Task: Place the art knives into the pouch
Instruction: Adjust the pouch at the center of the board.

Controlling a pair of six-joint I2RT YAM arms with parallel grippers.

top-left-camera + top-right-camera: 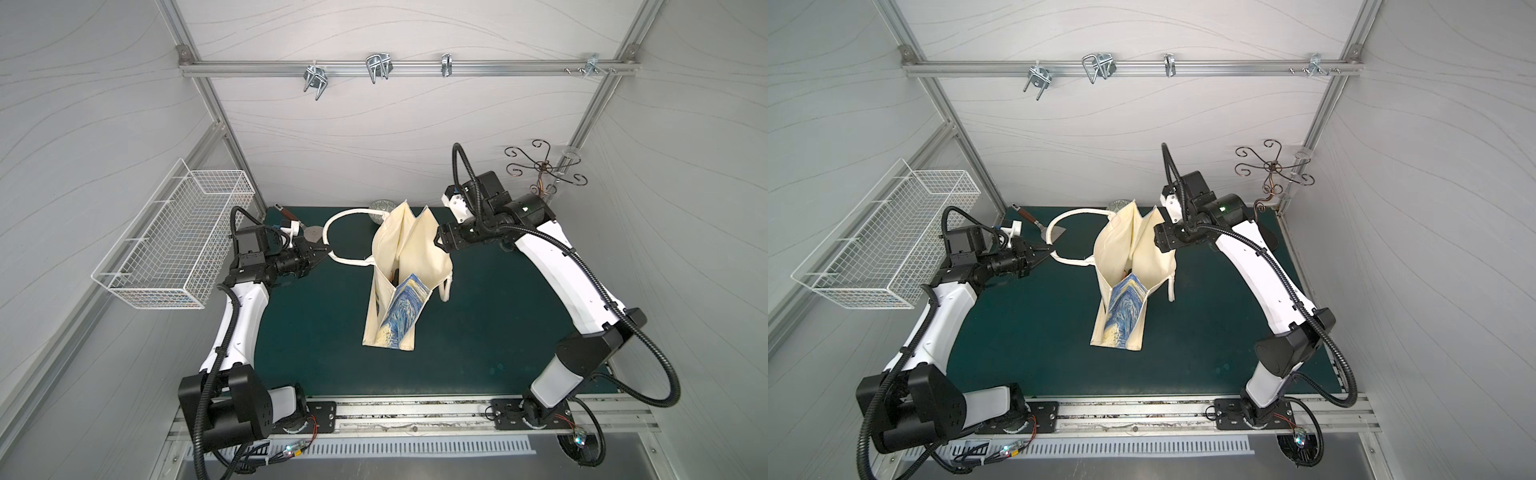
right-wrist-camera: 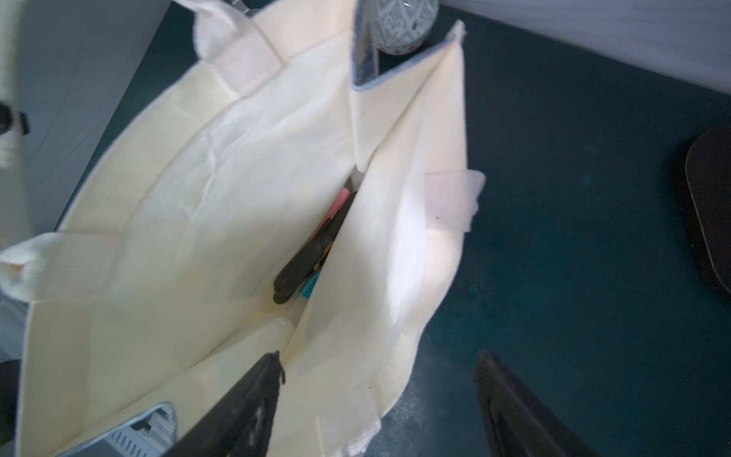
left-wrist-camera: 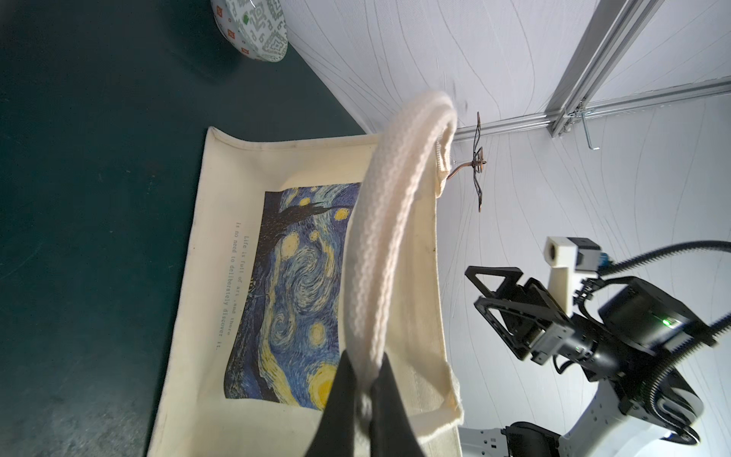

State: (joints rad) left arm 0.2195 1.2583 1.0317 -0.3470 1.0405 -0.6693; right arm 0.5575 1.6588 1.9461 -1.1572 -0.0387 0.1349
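Cream canvas pouch (image 1: 386,249): left gripper (image 1: 323,252) pinches white rope handle (image 3: 395,237); right gripper (image 2: 379,358), spread over black art knife (image 2: 302,261) inside, should lift straight out.

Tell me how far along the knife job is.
Done, apparently: a dark knife-like tool lies inside the pouch. In hand: the left gripper pinches a handle, holding the pouch open; the right gripper hangs open at its mouth. Left: withdraw and release the handle.

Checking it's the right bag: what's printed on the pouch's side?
The pouch shows a blue-and-yellow swirling night-sky print on cream; clearest in the left wrist view.
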